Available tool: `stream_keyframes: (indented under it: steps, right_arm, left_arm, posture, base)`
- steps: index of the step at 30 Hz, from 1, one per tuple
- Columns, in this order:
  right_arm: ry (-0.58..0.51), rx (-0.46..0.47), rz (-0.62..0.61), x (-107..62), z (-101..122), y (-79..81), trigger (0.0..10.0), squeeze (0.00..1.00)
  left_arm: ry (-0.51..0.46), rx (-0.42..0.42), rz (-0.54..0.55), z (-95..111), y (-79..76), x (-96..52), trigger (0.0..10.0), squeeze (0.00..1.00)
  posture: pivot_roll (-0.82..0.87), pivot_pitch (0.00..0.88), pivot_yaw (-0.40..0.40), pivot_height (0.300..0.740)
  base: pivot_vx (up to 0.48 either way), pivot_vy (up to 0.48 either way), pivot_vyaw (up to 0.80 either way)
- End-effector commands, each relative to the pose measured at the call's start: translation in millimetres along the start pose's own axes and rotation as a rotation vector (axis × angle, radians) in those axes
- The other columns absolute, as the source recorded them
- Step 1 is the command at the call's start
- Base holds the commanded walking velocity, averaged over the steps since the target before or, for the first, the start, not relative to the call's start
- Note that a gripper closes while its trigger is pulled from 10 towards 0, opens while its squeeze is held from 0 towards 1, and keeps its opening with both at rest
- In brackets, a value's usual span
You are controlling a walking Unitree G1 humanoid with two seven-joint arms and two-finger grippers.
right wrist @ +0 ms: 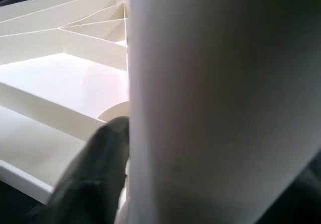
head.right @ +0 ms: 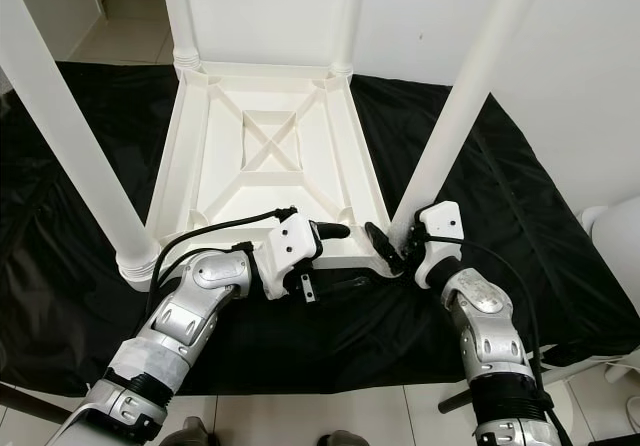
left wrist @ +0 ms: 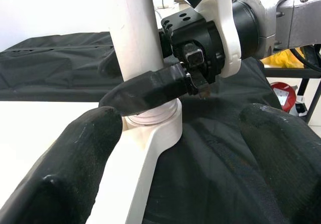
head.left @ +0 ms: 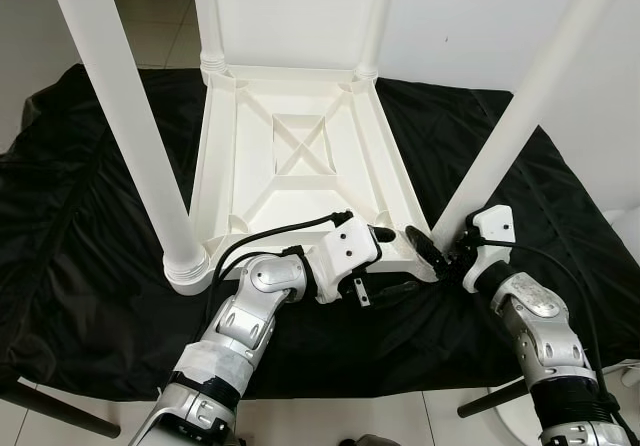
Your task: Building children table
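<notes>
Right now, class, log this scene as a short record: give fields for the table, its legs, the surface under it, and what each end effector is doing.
table: white plastic tabletop, lying upside down, ribbed underside facing up
legs: four white legs stand in the corner sockets; near-right leg is the one being handled
surface: black cloth spread under the table
right end effector: fingers on either side of the near-right leg just above its socket
left end effector: open, at the tabletop's near edge beside that corner
</notes>
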State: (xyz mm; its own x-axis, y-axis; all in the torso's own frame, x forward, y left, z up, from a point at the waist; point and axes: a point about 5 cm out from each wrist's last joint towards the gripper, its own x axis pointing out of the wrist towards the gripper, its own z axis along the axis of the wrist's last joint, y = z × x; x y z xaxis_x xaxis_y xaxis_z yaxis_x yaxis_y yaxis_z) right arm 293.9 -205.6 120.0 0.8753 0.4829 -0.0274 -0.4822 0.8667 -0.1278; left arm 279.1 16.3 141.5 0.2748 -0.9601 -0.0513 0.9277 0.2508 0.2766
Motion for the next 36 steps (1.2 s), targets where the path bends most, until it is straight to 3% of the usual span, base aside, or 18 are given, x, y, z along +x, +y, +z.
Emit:
stream_keyframes:
  steps: [1,10,11,21,28,31,36]
  right_arm:
    - [0.044,0.015,0.054,1.5,-7.7,2.3,0.0,0.0]
    - [0.06,0.043,0.05,-6.6,-15.6,-0.2,0.0,0.0]
    - [0.058,0.049,0.027,-7.4,-16.3,-1.3,10.0,0.0]
    - [0.048,0.062,-0.192,-4.9,-13.3,5.7,10.0,0.0]
    - [0.08,0.104,-0.492,-4.8,-12.1,14.6,10.0,0.0]
    - [0.086,0.115,-0.532,-4.9,-12.1,17.0,10.0,0.0]
    - [0.076,0.188,-0.716,0.4,-8.8,37.6,10.0,0.0]
  left_arm:
    - [0.006,0.008,0.114,2.2,6.6,0.2,10.0,0.0]
    - [0.005,0.005,0.111,2.3,5.3,0.2,10.0,0.0]
    - [0.005,0.005,0.108,2.6,5.4,0.4,10.0,0.0]
    - [0.007,0.006,0.102,2.5,5.3,0.9,10.0,0.0]
    - [0.01,0.002,0.101,1.7,4.4,0.5,10.0,0.0]
    - [0.01,0.002,0.102,1.8,4.5,0.5,10.0,0.0]
    - [0.007,0.002,0.102,2.2,4.4,1.2,10.0,0.0]
  posture:
    - [0.03,0.0,-0.069,0.74]
    - [0.02,0.0,-0.06,0.74]
    - [0.01,0.0,-0.058,0.74]
    - [0.01,0.0,-0.053,0.74]
    - [0.01,0.0,-0.054,0.74]
    - [0.01,0.0,-0.054,0.74]
    - [0.01,0.0,-0.054,0.74]
  base:
    - [0.0,0.0,0.0]
    - [0.0,0.0,0.0]
    - [0.0,0.0,0.0]
    - [0.0,0.0,0.0]
    - [0.0,0.0,0.0]
    - [0.0,0.0,0.0]
    - [0.0,0.0,0.0]
